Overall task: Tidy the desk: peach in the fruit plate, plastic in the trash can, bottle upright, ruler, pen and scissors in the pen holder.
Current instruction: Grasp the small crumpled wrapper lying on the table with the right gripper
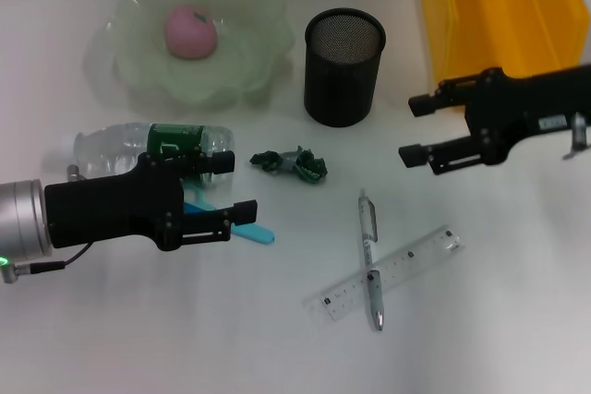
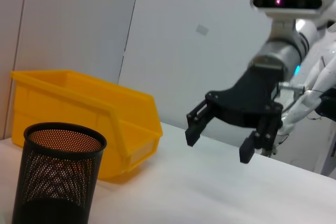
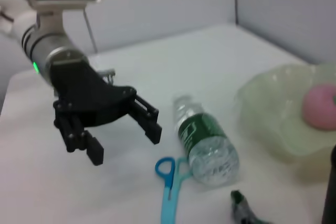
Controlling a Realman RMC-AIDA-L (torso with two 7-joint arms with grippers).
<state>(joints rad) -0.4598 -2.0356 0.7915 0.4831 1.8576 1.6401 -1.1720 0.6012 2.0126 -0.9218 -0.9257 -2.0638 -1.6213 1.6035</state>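
On the left side of the white desk (image 1: 138, 339), the left gripper (image 1: 242, 186) hangs above the desk with its black arm reaching in from the left edge. Its two fingers are spread wide and hold nothing. Just behind it lies the clear bottle (image 1: 138, 143) with a green label, flat on its side. The blue scissors (image 1: 249, 231) lie under the gripper, next to the bottle.

Farther back sits the pale green fruit plate (image 1: 249, 53), and the pink peach (image 1: 190, 31) already rests in the middle of it.

Near the middle of the desk lies a small crumpled bit of green plastic (image 1: 294, 163). Behind it stands the black mesh pen holder (image 1: 343, 66), upright.

In front and a bit to the right, the silver pen (image 1: 369, 256) lies across the clear ruler (image 1: 388, 274), so the two make a cross. They touch where they meet.

At the back right sits the yellow bin (image 1: 499, 16). The right gripper (image 1: 414, 128) hangs in front of it, with its arm coming in from the right edge. Its fingers are spread apart too, and they hold nothing and touch nothing.
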